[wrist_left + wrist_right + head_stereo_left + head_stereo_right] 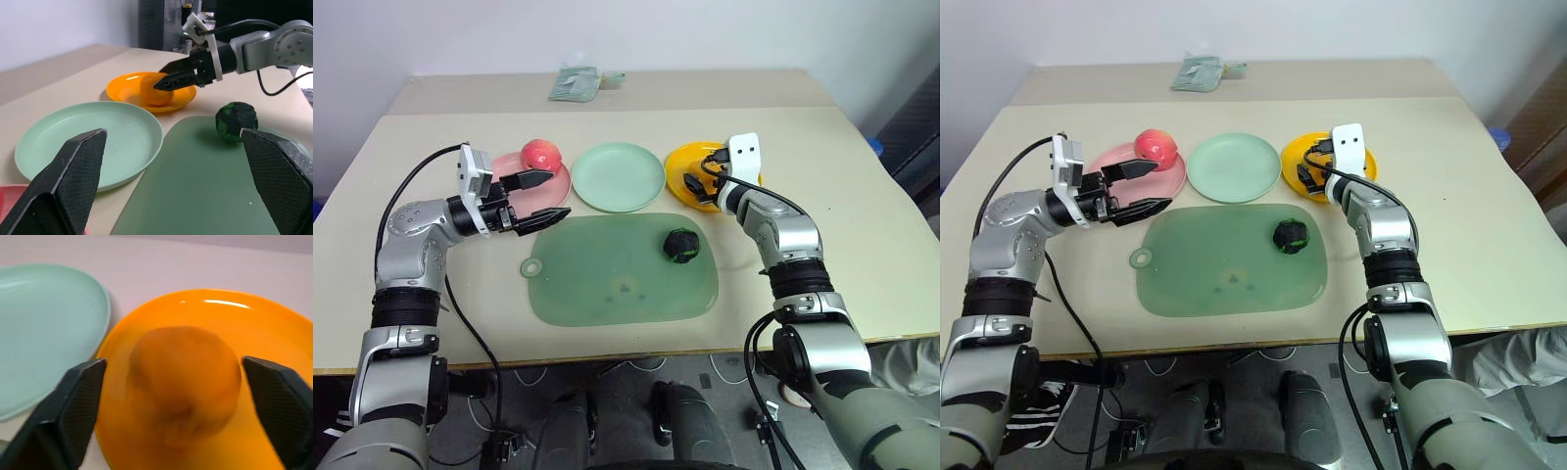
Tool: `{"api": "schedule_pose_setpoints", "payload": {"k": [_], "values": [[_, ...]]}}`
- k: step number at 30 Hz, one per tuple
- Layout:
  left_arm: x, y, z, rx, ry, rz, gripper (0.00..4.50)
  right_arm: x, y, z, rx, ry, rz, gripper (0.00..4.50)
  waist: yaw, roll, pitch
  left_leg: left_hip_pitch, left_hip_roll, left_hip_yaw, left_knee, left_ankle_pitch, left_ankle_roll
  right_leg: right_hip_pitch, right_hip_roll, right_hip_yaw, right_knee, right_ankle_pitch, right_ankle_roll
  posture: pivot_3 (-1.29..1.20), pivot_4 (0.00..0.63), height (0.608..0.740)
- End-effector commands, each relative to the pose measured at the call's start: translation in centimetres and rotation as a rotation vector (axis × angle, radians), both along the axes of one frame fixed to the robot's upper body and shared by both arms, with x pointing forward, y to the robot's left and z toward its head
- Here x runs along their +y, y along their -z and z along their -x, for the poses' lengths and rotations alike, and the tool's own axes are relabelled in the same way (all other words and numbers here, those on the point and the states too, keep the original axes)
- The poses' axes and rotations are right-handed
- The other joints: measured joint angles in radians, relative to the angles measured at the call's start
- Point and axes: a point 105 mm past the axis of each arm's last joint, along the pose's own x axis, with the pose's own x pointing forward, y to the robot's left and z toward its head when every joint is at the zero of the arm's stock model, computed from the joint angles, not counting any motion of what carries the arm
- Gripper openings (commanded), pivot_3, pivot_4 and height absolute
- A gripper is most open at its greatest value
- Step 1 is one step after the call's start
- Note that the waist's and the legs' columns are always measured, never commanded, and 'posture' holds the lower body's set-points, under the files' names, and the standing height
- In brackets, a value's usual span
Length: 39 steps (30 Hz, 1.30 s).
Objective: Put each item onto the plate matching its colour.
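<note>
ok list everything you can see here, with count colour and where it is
table: one, beige, under everything
mat: one, green, rounded rectangle with a hole, near middle of the table
plates: three in a row behind the mat; pink plate on the robot's left, mint plate in the middle, orange plate on the right
apple: one, pink-red, on the pink plate
orange lump: one, orange-yellow, on the orange plate
dark lump: one, green-black, on the mat's right part
packet: one, pale green, far edge of the table; what it is I cannot tell
left gripper: black fingers, open, above the pink plate's near edge
right gripper: black fingers, open on either side of the orange lump
</note>
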Motion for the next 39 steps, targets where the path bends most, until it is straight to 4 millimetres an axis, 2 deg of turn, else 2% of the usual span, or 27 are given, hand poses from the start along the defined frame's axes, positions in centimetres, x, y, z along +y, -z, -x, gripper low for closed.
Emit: {"api": "schedule_pose_setpoints", "payload": {"k": [1, 3, 5, 9, 11, 18, 22, 38, 39], "values": [[-0.1, -2.1, 1.5, -0.053, 0.083, 0.042, 4.5, 3.4, -6.1, 2.9, -0.216, -0.282, -0.135, 4.47, 0.0, 0.0, 0.0, 0.0, 0.0, 0.0, 0.0, 0.0, 0.0, 0.0, 0.0, 0.0, 0.0, 0.0, 0.0, 0.0, 0.15, 0.74], [-0.2, -2.9, 2.4, -0.027, 0.15, 0.093, 4.5, 5.2, -6.5, 6.2, -0.231, -0.498, -0.139, 4.47, 0.001, 0.0, 0.0, 0.0, 0.001, -0.001, -0.001, 0.0, 0.0, 0.0, 0.0, 0.0, 0.0, 0.0, 0.0, 0.0, 0.15, 0.74], [-0.4, -2.9, 3.1, 0.006, 0.191, 0.094, 4.5, 5.7, -5.1, 8.8, -0.187, -0.627, -0.052, 4.47, 0.008, 0.0, 0.0, 0.0, 0.001, -0.002, -0.001, 0.0, 0.0, 0.0, 0.0, 0.0, -0.001, 0.0, 0.0, 0.0, 0.15, 0.74], [-0.7, -1.9, 3.7, 0.059, 0.23, 0.052, 4.5, 4.8, -1.9, 10.9, -0.032, -0.689, 0.093, 4.47, 0.02, 0.0, 0.0, 0.001, 0.0, -0.001, 0.001, 0.0, 0.0, 0.002, -0.001, 0.0, -0.002, -0.001, 0.0, 0.0, 0.15, 0.74], [-0.8, -1.6, 3.8, 0.066, 0.241, 0.034, 4.5, 4.0, -0.5, 11.1, 0.016, -0.668, 0.189, 4.47, 0.025, 0.0, 0.0, 0.001, 0.0, -0.001, 0.002, 0.0, 0.0, 0.002, -0.001, 0.0, -0.001, -0.002, -0.003, 0.0, 0.15, 0.74], [-0.7, -0.9, 3.7, 0.091, 0.249, -0.003, 4.5, 2.2, 1.1, 10.8, 0.081, -0.61, 0.242, 4.47, 0.03, 0.0, 0.0, 0.0, 0.0, -0.001, 0.002, 0.0, 0.0, 0.001, 0.0, 0.0, -0.001, -0.001, -0.002, 0.0, 0.15, 0.74], [-0.6, -0.7, 3.6, 0.088, 0.248, -0.005, 4.5, 1.6, 3.0, 11.2, 0.145, -0.619, 0.273, 4.47, 0.03, 0.0, 0.0, 0.0, 0.0, -0.001, 0.002, 0.0, 0.0, 0.001, 0.0, 0.0, -0.002, -0.001, -0.001, 0.0, 0.15, 0.74], [0.1, -0.5, 3.3, 0.061, 0.233, -0.014, 4.5, 1.4, 3.8, 10.8, 0.146, -0.606, 0.301, 4.47, 0.031, 0.0, 0.0, 0.0, 0.0, -0.001, 0.002, 0.0, 0.0, 0.001, 0.0, 0.0, -0.002, -0.001, -0.001, 0.0, 0.15, 0.74], [0.1, -0.6, 3.3, 0.057, 0.232, -0.015, 4.5, 1.5, 3.5, 10.8, 0.142, -0.605, 0.284, 4.24, 0.031, 0.0, 0.0, 0.0, 0.0, -0.001, 0.002, 0.0, 0.0, 0.001, 0.0, 0.0, -0.002, -0.001, -0.001, 0.0, 0.15, 0.74]]}}
